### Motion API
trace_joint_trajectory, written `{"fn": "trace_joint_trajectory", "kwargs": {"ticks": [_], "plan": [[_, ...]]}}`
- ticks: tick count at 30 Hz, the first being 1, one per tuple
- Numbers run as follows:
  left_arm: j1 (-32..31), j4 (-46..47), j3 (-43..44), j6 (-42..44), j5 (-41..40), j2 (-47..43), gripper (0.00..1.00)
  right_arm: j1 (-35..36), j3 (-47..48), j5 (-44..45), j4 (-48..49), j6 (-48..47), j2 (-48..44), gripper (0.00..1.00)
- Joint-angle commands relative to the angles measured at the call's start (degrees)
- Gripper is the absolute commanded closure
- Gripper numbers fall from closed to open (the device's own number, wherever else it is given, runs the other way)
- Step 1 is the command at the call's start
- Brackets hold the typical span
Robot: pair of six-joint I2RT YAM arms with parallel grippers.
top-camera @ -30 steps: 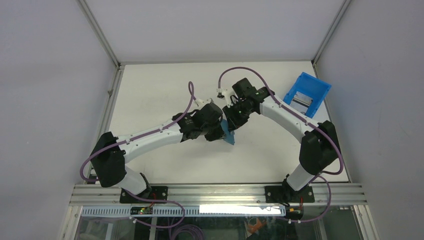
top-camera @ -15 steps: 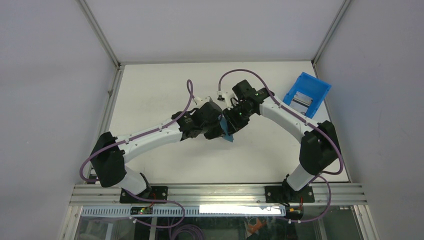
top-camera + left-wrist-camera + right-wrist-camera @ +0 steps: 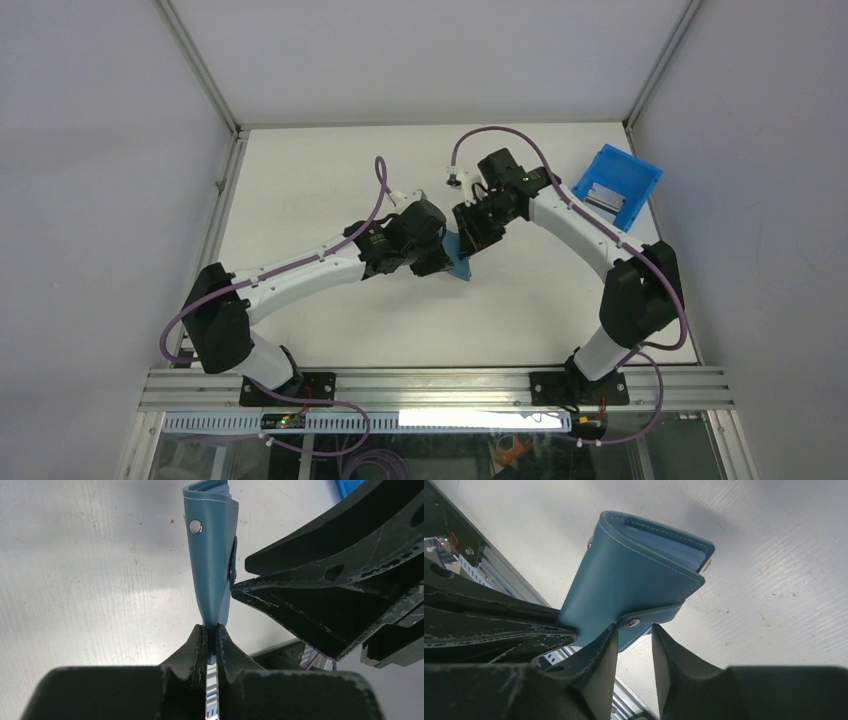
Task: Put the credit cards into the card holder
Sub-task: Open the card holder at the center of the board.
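The teal-blue card holder hangs folded between both arms at the table's middle. My left gripper is shut on its lower edge. My right gripper is open, its fingertips on either side of the snap tab without pinching it. The holder's lighter blue inside shows at its far edge. The credit cards lie as a silvery stack in the bright-blue bin at the back right.
The right gripper's black fingers fill the right side of the left wrist view, close beside the holder. The left gripper's fingers sit at the left of the right wrist view. The white table stretches to the left.
The right arm has pulled back a little up and to the right. The holder, still in the left gripper, has tilted slightly. The left arm has barely moved.
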Motion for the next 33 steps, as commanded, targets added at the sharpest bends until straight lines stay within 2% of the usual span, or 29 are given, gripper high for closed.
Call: {"fn": "trace_joint_trajectory", "kwargs": {"ticks": [1, 8, 14, 22, 27, 33], "plan": [[-0.16, 2.96, 3.01, 1.17, 0.25, -0.08, 1.0, 0.33, 0.34, -1.37, 1.64, 1.5, -0.94, 0.66], [-0.24, 3.14, 2.59, 0.91, 0.12, -0.39, 1.0, 0.67, -0.87, -5.16, 2.27, 2.23, -1.77, 0.62], [-0.3, 3.72, 2.97, 1.16, 1.07, -0.09, 1.0, 1.18, -1.12, -0.7, 2.67, 2.19, -0.9, 0.62], [-0.4, 4.66, 2.92, 1.52, 2.02, 0.1, 1.0, 1.21, -1.49, 5.01, 2.89, 1.48, -0.21, 0.78], [-0.41, 4.76, 2.99, 1.61, 2.27, 0.22, 1.0, 1.23, -1.72, 5.58, 2.91, 0.7, -0.55, 0.98], [-0.33, 4.77, 2.29, 0.99, 1.65, -0.25, 1.0, 0.08, -2.17, 5.19, 2.94, -0.08, -1.47, 1.0]]}}
